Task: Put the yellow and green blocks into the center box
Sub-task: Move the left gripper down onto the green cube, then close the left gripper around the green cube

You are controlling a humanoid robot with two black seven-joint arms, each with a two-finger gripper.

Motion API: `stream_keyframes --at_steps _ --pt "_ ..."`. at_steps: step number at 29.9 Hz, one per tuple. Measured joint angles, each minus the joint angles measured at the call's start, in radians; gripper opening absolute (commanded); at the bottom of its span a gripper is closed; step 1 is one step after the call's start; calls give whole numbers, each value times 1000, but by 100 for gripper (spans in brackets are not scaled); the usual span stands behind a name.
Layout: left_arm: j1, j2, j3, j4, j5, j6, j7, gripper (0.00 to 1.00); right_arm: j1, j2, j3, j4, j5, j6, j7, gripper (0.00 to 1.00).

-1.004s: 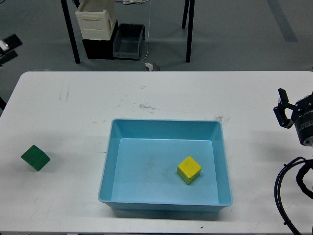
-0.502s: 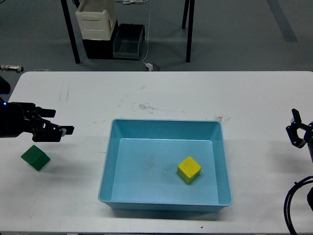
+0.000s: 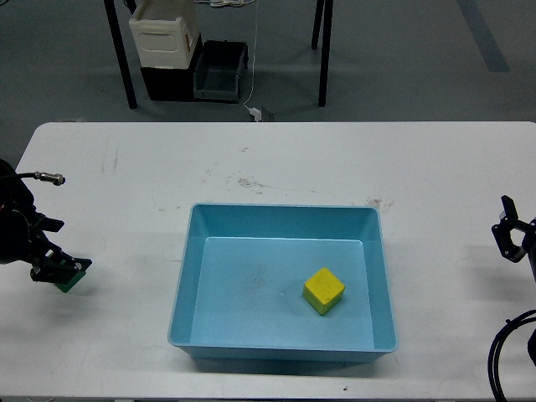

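Observation:
The yellow block lies inside the blue center box, right of its middle. The green block sits on the white table at the far left, mostly covered by my left gripper. That gripper has come down over it with its nearer finger covering it, and only a green corner shows. My right gripper hovers at the table's right edge, open and empty, far from both blocks.
The white table has scuff marks behind the box. Black cables loop at the lower right by my right arm. Beyond the table's far edge are table legs and storage bins on the floor.
My left arm came in from the left, then dropped down and back over the green block. My right gripper drew back toward the right edge. The yellow block stayed put.

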Motion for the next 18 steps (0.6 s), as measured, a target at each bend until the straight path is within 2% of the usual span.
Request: stream_keyframes --at_steps 9,18 --pt "0 -9 46 89 0 3 0 100 0 0 -1 0 0 0 0 100" --pt "3 -40 50 157 0 57 0 100 -7 0 0 0 0 -1 0 100"
